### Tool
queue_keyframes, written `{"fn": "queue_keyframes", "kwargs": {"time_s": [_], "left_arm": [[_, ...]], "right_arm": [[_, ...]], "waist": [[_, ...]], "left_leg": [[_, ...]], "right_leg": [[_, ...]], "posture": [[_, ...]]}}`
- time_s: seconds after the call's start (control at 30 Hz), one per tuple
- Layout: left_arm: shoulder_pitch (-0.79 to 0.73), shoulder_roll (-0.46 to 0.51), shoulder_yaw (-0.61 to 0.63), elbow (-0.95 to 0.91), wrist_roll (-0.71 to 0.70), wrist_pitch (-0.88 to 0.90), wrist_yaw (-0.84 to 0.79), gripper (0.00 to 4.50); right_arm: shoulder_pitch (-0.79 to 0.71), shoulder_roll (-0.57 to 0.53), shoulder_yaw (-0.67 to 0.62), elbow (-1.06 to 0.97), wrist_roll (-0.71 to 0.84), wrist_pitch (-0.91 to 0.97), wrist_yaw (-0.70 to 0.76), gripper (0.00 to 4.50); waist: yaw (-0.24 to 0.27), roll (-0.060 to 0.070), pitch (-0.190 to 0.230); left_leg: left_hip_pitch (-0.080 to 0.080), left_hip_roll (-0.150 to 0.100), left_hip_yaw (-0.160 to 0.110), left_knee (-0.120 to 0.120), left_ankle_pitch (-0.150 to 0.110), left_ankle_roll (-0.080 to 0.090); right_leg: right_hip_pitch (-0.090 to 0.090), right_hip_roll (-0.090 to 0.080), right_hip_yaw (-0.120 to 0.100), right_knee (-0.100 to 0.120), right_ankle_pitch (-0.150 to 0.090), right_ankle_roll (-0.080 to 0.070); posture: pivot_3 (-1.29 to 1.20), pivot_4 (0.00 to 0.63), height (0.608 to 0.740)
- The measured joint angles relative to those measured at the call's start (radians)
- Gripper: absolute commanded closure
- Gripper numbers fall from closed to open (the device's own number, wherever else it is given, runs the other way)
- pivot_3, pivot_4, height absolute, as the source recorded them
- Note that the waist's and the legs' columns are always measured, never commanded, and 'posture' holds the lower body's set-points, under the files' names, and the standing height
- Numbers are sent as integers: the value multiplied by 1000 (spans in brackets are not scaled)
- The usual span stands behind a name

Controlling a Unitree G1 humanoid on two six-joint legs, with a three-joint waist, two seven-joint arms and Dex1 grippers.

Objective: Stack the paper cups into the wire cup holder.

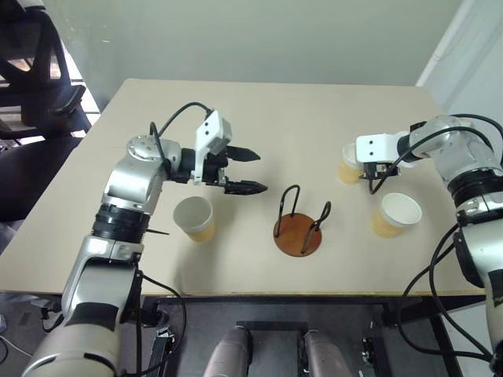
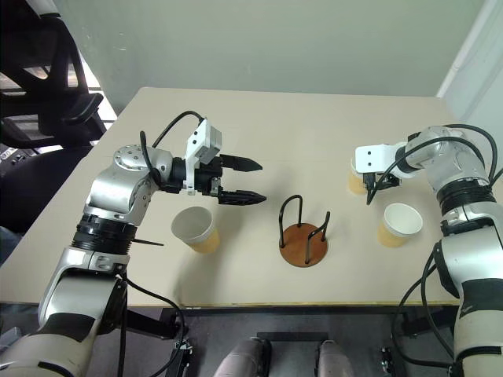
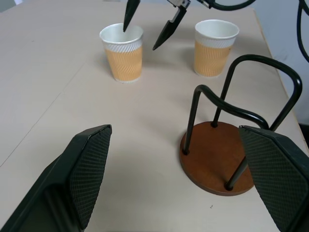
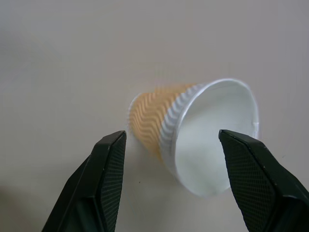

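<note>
Right wrist view gives us the action: the right pincer (image 4: 169, 181) is part open over the far cup (image 4: 193, 133), one finger outside it and the other over its mouth, nothing gripped yet. Head view now — that cup stands on the counter (image 1: 314, 118) by the right-hand edge, a second cup (image 1: 395, 214) just nearer the robot, and a third cup (image 1: 195, 218) well across on the left. Between them sits the wire cup holder (image 1: 299, 224), empty, both loops upright. Over on the other side, the left pincer (image 1: 246, 170) hangs wide open above the counter, holding nothing, pointing toward the holder. These cups look feather-light and thin-walled, so a hard squeeze would likely crumple one. The ribbed sleeve should offer decent friction; I'd take it mid-wall, just under the rolled rim, where the paper is stiffest.
</note>
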Motion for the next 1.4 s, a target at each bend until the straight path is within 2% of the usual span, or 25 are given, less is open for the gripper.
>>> {"fn": "queue_keyframes", "kwargs": {"time_s": [0.1,0.33,0.67,0.83,0.97,1.1,1.3,1.4], "left_arm": [[0,0,0,0,0,0,2,0],[0,-2,0,0,1,0,3,0],[0,-7,0,0,5,-1,3,0],[0,-6,0,0,5,-2,-2,0],[-1,15,0,2,4,-1,-48,0],[-15,31,0,29,-8,0,-110,0],[-56,78,-1,57,-18,-3,-213,0],[-79,119,-3,84,-12,-24,-257,0]], "right_arm": [[-12,5,22,35,-34,-22,-9,1960],[-26,16,34,73,-63,-44,-8,4478],[-27,20,34,72,-63,-46,16,4478],[-27,15,15,25,-19,-36,102,4478],[-22,-30,-76,-227,140,98,304,4478],[57,-96,-153,-650,321,385,468,4478],[127,-204,-156,-1063,536,745,505,4478],[125,-237,-167,-1169,603,857,506,4478]], "waist": [[0,0,0],[-1,0,0],[-1,0,0],[-1,0,0],[-2,1,1],[2,1,1],[3,1,1],[0,1,0]], "left_leg": [[0,0,0,0,0,-1],[0,0,0,0,-1,-2],[0,0,-1,-1,-1,-2],[0,0,-1,-1,-2,-2],[-6,1,-1,-1,-1,-3],[-8,2,-2,0,-2,-4],[-9,2,-2,1,0,-7],[-8,2,-3,1,0,-5]], "right_leg": [[0,0,0,0,0,0],[0,0,0,0,0,0],[0,0,0,0,-1,-1],[-1,0,0,0,-1,-1],[-5,1,-2,0,-2,-3],[-5,2,-5,0,-5,-8],[-6,2,-5,0,-5,-8],[-6,3,-4,1,-6,-8]], "posture": [[0,150,740],[0,150,740],[0,150,740],[0,150,740],[0,150,740],[0,150,740],[0,150,740],[0,150,740]]}}
